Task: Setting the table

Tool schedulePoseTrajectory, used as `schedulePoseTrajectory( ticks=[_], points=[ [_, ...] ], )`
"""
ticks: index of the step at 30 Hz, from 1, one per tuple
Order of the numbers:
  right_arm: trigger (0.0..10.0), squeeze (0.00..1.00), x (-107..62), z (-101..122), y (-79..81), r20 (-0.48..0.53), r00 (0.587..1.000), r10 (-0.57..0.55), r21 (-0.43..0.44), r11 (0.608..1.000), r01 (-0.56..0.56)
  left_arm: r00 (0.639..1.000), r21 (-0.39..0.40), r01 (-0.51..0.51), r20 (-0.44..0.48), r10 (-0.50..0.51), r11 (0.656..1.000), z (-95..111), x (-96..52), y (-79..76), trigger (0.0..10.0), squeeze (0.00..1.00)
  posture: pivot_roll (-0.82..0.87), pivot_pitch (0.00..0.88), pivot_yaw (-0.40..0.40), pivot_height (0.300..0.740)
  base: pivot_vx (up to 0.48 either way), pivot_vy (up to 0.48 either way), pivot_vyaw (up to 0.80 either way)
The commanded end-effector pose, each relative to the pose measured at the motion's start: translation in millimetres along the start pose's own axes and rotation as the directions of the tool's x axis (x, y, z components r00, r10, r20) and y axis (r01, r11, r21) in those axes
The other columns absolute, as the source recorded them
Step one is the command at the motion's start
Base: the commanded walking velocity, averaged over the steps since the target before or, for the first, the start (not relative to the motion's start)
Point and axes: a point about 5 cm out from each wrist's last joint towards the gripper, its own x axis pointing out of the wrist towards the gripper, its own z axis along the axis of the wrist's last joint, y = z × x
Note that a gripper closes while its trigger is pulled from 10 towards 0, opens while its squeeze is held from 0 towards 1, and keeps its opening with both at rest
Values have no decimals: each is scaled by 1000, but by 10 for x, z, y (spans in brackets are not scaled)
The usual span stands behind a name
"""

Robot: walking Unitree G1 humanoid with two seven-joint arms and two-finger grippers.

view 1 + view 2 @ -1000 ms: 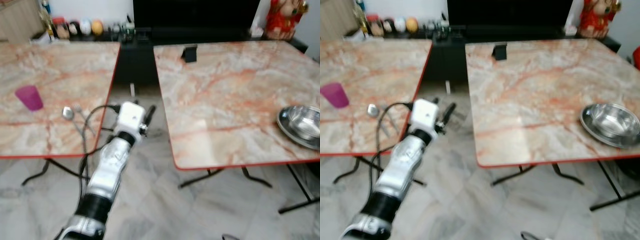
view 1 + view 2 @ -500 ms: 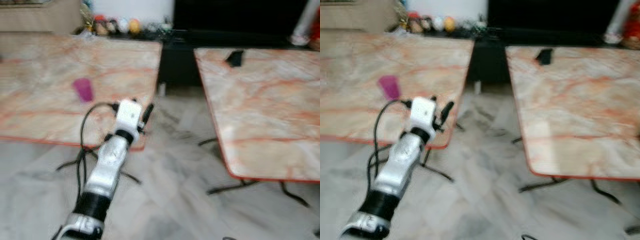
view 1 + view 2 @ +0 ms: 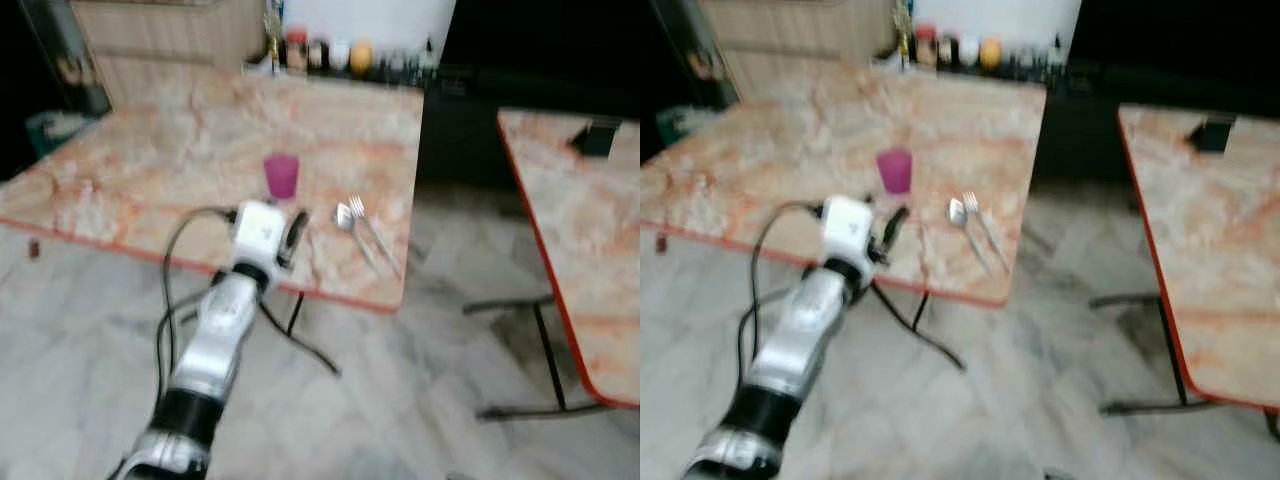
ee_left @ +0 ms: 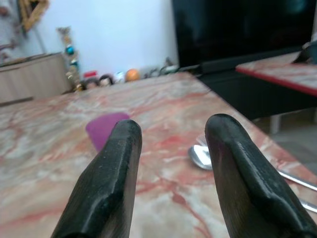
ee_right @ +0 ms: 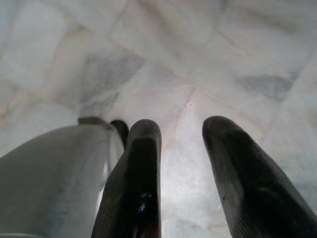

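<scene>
The left gripper point(image 4: 171, 148) is raised over the near edge of the marble-patterned table with the red rim point(image 3: 120, 180), its two black fingers spread with nothing between them. Straight ahead of it and a little further onto the top sits the small purple plastic cup point(image 3: 281, 176), upright, and off to the gripper's right lie a metal spoon point(image 3: 347, 222) and a metal fork point(image 3: 368, 228) side by side, just about touching, handles pointing toward the table's near corner. I'd guess the step in hand is going for the cup or the cutlery, can't say which. For the cup, come in level with the fingers either side of it and close gently, since light plastic like that tips or skates away if one finger hits first. The cutlery is harder: flat on a slick top, so the fingers need to come down over the handles rather than push at them. Nothing blocks the path to the cup. Further off there's a row of small jars and bottles point(image 3: 330, 55) at the far edge, and a second marble table point(image 3: 590, 260) well to the right across a gap of tiled floor point(image 3: 400, 400). The right gripper point(image 5: 181, 163) hangs idle over the floor, fingers apart and empty.
</scene>
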Motion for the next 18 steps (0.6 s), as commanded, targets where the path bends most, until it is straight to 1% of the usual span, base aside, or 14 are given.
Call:
schedulePoseTrajectory(
  ticks=[1, 3, 7, 14, 15, 18],
  points=[
    [10000, 0, 4, 1, 51, 2, 1000, 8, 14, 1000, -8, 1000, 31, -21, -2, 21, 999, -1, -28, 95, 10000, 0, 101, 0, -77, 728, 0, 274, 0],
    [10000, 0, 4, 1, 51, 2, 1000, 8, 15, 1000, -8, 1000, 32, -28, -9, 28, 999, -24, -42, 112, 10000, 0, 101, 0, -77, 728, 0, 137, 0],
    [10000, 0, 2, -8, 54, 0, 1000, 8, 14, 1000, -8, 995, 13, -81, -56, 82, 997, -152, -106, 198, 10000, 0, 104, 0, -74, 728, 0, 0, 0],
    [10000, 0, 0, -16, 62, -2, 1000, 10, 13, 1000, -10, 993, 26, -97, -69, 99, 995, -194, -160, 275, 10000, 0, 106, 0, -68, 728, 0, 0, 0],
    [10000, 0, 0, -19, 64, -3, 1000, 11, 12, 1000, -11, 991, 29, -110, -69, 112, 993, -198, -177, 306, 10000, 0, 106, 0, -65, 728, 0, 0, 0],
    [10000, 0, -3, -29, 69, -5, 1000, 12, 13, 1000, -12, 972, 64, -223, -65, 227, 973, -225, -283, 514, 10000, 0, 107, 0, -60, 728, 0, 0, 0]
  ],
)
